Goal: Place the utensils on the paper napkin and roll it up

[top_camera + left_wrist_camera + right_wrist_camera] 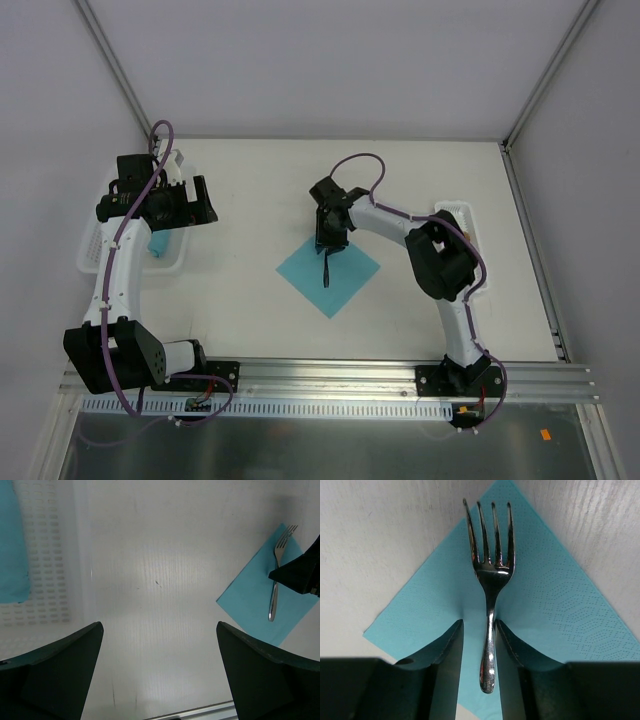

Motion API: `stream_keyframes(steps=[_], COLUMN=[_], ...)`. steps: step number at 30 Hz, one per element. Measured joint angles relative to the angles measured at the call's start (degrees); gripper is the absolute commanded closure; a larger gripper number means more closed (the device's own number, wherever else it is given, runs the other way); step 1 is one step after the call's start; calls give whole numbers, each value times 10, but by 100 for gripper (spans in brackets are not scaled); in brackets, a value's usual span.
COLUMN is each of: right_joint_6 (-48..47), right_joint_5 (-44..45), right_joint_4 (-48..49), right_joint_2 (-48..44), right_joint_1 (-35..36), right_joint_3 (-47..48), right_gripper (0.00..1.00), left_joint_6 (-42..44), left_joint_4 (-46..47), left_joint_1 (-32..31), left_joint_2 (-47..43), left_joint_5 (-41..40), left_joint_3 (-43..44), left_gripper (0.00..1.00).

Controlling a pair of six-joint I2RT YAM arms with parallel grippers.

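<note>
1 fork [490, 580] lies flat on the turquoise paper napkin [560, 610] at mid-table, its tines pointing away from the right gripper [479, 625]. That gripper's fingers stand slightly apart on either side of the handle, clear of it. The left gripper [159, 625] hangs spread wide over the table [150, 555], beside a white basket [50, 580] holding another turquoise sheet [12, 540].
</note>
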Motion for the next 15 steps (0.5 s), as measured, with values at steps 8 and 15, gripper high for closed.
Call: stream_keyframes(steps=[8, 15], right_joint_6=[-6, -53], right_joint_5=[-3, -7], right_joint_4=[-12, -60], right_joint_2=[-21, -139], right_joint_1=[0, -40], right_joint_3=[-7, 25], right_gripper=[54, 53], left_joint_6=[0, 0], left_joint_4=[0, 0], left_joint_1=[0, 0], left_joint_2=[0, 0], left_joint_5=[0, 1], left_joint_3=[0, 1], left_gripper=[1, 1])
